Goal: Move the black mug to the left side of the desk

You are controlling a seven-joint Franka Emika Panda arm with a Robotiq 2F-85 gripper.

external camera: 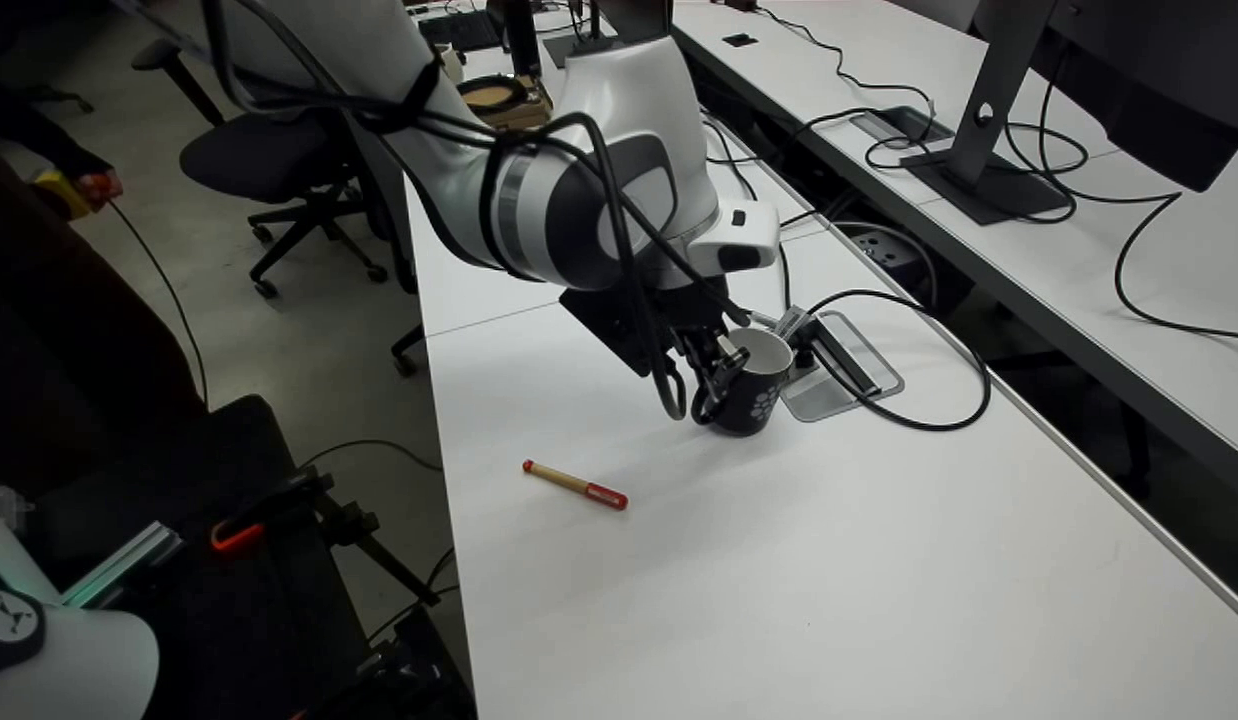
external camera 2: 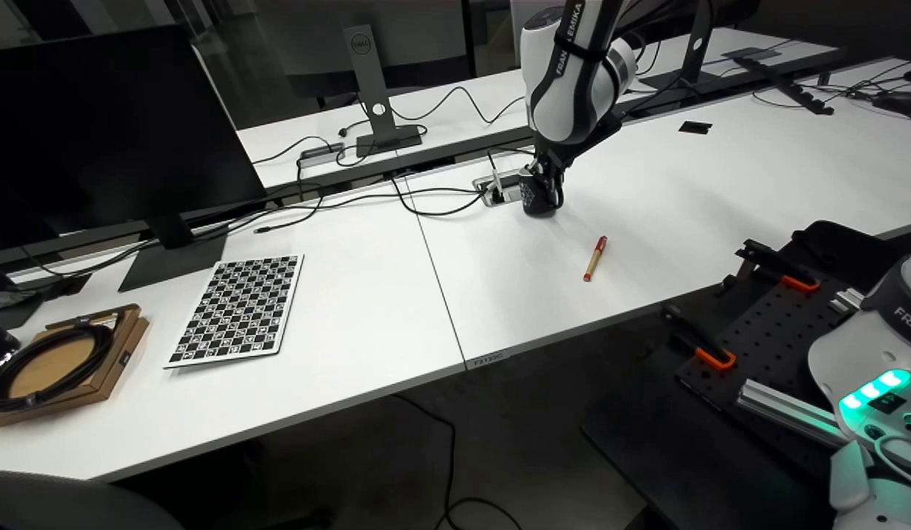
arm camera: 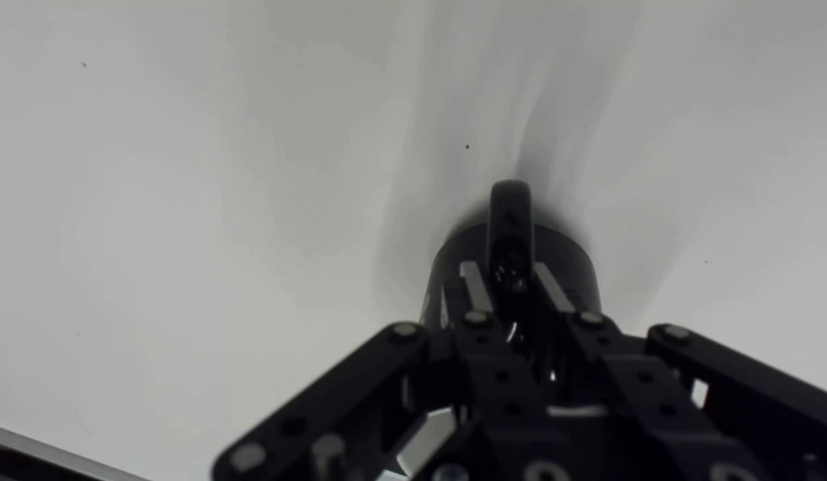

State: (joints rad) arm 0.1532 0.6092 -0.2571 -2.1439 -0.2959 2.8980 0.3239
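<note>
Wrist view: my hand (arm camera: 506, 272) has the black mug (arm camera: 568, 260) by its handle (arm camera: 510, 207), a finger drawn in close on either side. I assess the mug as probably ceramic, hence stiff, moderately heavy, slick and liable to chip. The handle is the proper hold, but with the load off-centre the body may pivot.

In an exterior view, the mug is just beside the metallic cable-port box (external camera: 822, 404), handle turned away from it; base contact with the white surface (external camera: 929, 570) not confirmed. The visible part of the mug's pale interior shows no contents; the bottom cannot be made out.

In an exterior view, a dark plug (external camera 2: 497, 196) appears seated in that box. Well apart, a cardboard box (external camera 2: 123, 350) carries a coiled black cable (external camera 2: 104, 344).
</note>
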